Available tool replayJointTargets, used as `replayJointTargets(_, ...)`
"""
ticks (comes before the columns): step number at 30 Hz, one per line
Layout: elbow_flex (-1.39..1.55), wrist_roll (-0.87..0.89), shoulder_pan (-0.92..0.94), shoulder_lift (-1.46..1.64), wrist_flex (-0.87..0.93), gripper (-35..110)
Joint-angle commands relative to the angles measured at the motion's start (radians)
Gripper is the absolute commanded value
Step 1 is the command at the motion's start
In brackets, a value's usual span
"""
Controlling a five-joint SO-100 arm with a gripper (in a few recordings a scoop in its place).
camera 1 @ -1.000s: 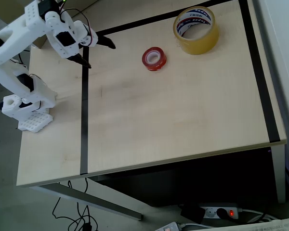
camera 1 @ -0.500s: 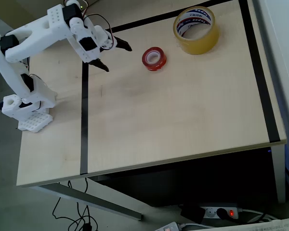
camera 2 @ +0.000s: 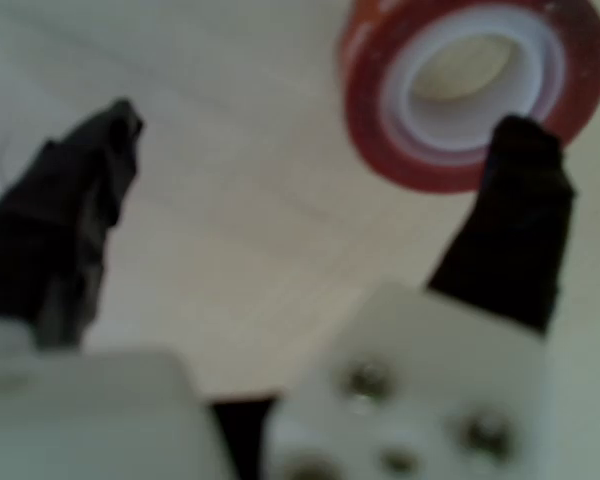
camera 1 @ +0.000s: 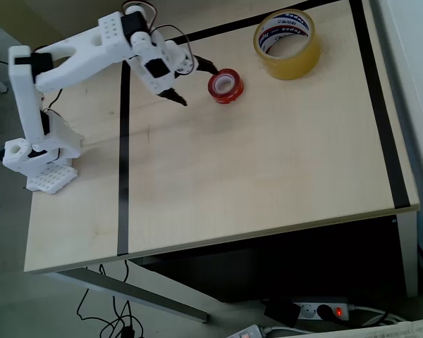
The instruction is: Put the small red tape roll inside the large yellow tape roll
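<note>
The small red tape roll [camera 1: 225, 85] lies flat on the pale wood table, glossy red with a pale core. In the wrist view the small red tape roll [camera 2: 470, 85] sits at the top right, partly behind one black finger [camera 2: 515, 215]. The large yellow tape roll [camera 1: 287, 44] stands at the back right of it, apart. My gripper [camera 1: 196, 86] is open, just left of the red roll; one fingertip reaches the roll's left edge, the other points down toward the table's middle. Nothing is between the fingers.
Black tape lines [camera 1: 123, 162] frame the table's work area on the left, back and right. The arm's white base [camera 1: 39, 158] sits at the table's left edge. A power strip [camera 1: 323, 310] and cables lie on the floor below the front edge.
The arm has swung right across the table, carrying the open gripper from the left black line to the red roll's left side. Both rolls stayed in place.
</note>
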Motion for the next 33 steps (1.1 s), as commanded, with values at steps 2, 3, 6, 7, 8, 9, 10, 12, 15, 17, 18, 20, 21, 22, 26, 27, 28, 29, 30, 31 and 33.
replayJointTargets(2,-0.253,-0.020,0.005,-0.080,0.072,36)
replayJointTargets(3,-0.316,-0.018,0.006,-0.124,0.106,36)
replayJointTargets(6,-0.543,-0.015,0.011,-0.278,0.239,36)
replayJointTargets(7,-0.607,-0.012,0.011,-0.319,0.261,35)
replayJointTargets(8,-0.607,-0.012,0.012,-0.319,0.261,35)
replayJointTargets(9,-0.609,-0.012,0.012,-0.318,0.261,34)
replayJointTargets(10,-0.609,-0.012,0.011,-0.311,0.261,32)
replayJointTargets(12,-0.592,-0.012,0.003,-0.290,0.261,27)
replayJointTargets(15,-0.548,-0.012,-0.003,-0.252,0.261,3)
replayJointTargets(17,-0.511,-0.008,-0.003,-0.221,0.261,0)
replayJointTargets(18,-0.495,-0.008,0.000,-0.207,0.261,0)
replayJointTargets(20,-0.479,-0.006,0.011,-0.181,0.261,0)
replayJointTargets(21,-0.477,-0.005,0.021,-0.173,0.261,0)
replayJointTargets(22,-0.477,-0.003,0.031,-0.164,0.261,0)
replayJointTargets(26,-0.448,-0.003,0.051,-0.127,0.261,0)
replayJointTargets(27,-0.434,-0.003,0.052,-0.117,0.261,0)
replayJointTargets(28,-0.420,-0.003,0.052,-0.104,0.261,2)
replayJointTargets(29,-0.408,-0.003,0.052,-0.095,0.261,1)
replayJointTargets(30,-0.402,-0.003,0.052,-0.086,0.261,0)
replayJointTargets(31,-0.397,-0.003,0.054,-0.075,0.261,0)
replayJointTargets(33,-0.397,-0.003,0.057,-0.040,0.261,0)
